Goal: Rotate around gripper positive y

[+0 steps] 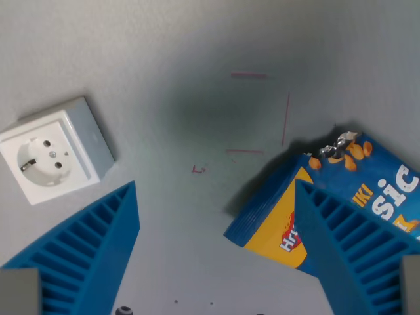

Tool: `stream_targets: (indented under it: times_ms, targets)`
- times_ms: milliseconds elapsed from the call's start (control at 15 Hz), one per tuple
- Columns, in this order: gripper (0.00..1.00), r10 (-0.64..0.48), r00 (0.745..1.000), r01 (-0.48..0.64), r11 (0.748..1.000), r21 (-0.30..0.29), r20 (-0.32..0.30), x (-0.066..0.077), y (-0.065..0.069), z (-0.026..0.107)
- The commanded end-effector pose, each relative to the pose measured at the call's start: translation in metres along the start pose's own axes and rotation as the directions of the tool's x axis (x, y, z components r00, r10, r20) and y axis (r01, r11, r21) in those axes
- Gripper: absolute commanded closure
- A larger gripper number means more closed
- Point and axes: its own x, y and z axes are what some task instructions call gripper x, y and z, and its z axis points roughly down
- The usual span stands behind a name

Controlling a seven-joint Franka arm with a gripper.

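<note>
Hand [216, 216] spread wide; snack bag [308, 203] behind right finger.

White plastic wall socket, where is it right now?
The white plastic wall socket lies on the grey table at the wrist view's left, just above the left blue ribbed finger.

A white wall socket [52, 154] with a pale grey side and a blue-and-yellow snack bag [308, 197] printed with orange nuts lay on the grey counter [197, 52], marked with faint red lines, between ribbed blue jaws.
</note>
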Motion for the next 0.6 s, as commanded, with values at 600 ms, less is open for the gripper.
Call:
stream_targets:
  times_ms: [600]
  targets:
    - [0.00,0.002,0.955,0.000,1.000,0.006,-0.298,-0.0092,-0.0011,-0.0001]
